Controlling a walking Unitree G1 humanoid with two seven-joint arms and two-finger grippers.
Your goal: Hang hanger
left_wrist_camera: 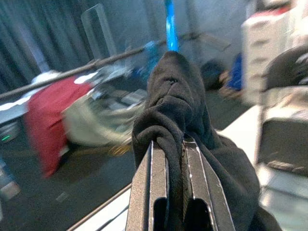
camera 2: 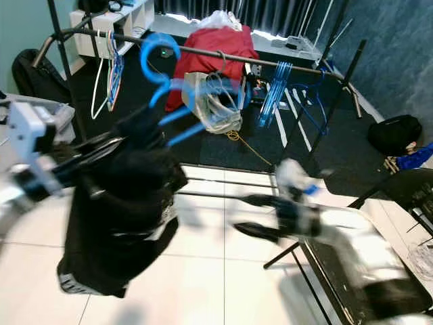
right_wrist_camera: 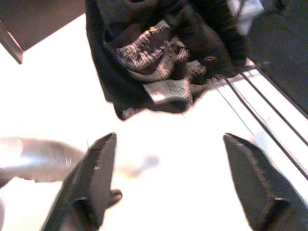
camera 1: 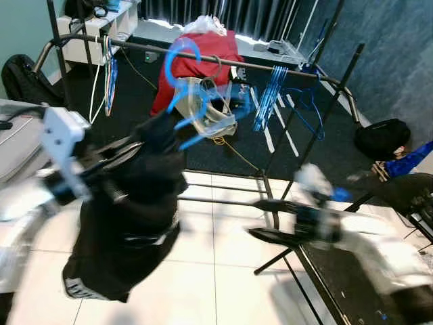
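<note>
A blue hanger (camera 1: 181, 64) carries a black garment (camera 1: 132, 210) and is held up in front of the rack's dark rail (camera 1: 270, 68), its hook close to the rail. My left gripper (camera 1: 145, 139) reaches in from the left and is shut on the garment's shoulder; the left wrist view shows black cloth (left_wrist_camera: 175, 120) pinched between the fingers (left_wrist_camera: 153, 187). My right gripper (camera 1: 254, 219) is blurred, lower right of the garment, above the white floor. In the right wrist view it (right_wrist_camera: 169, 138) stands open with the garment's hem (right_wrist_camera: 159, 62) beyond it.
Several blue hangers (camera 1: 272, 95) hang on the rail in front of a red cloth; white hangers (camera 1: 108, 74) hang at its left end. The rack's legs (camera 1: 284, 169) cross ahead. A black table (camera 1: 352, 284) is at right, and bags (camera 1: 382, 139) lie on the dark floor.
</note>
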